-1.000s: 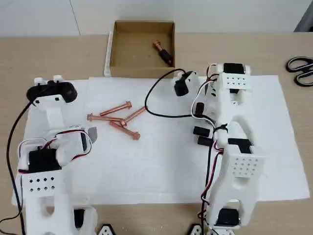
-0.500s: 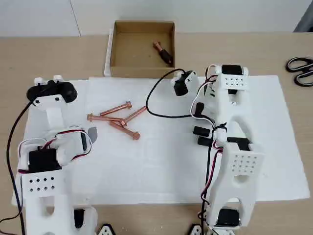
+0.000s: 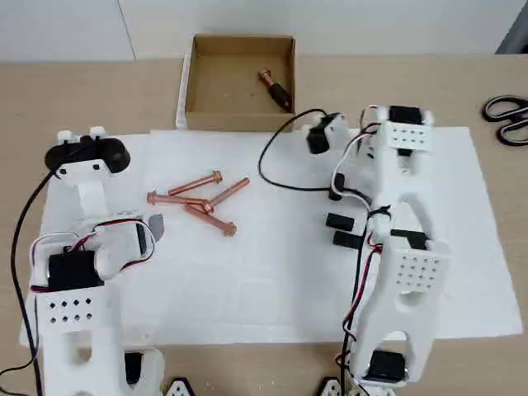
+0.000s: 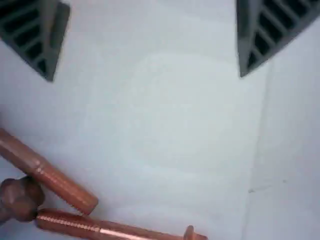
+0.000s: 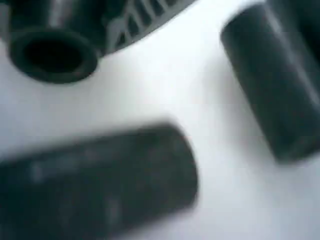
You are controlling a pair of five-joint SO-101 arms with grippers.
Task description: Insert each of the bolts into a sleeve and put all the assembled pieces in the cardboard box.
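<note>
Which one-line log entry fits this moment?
box: one assembled piece | mat: four loose bolts | sleeves: beside right arm | left gripper: open, near bolts

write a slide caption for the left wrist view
Open left claw over white foam sheet, copper-coloured threaded metal bolts lying nearby.

Wooden table (image 3: 82, 91) seen from above | white sheet (image 3: 272, 280) spread flat over its middle | open cardboard box (image 3: 227, 87) on bare wood at the sheet's far edge | scissors (image 3: 507, 115) on bare wood off the sheet's far right corner | on the sheet, loose copper bolts (image 3: 202, 202) to the left, black sleeves (image 3: 338, 221) to the right, well apart
</note>
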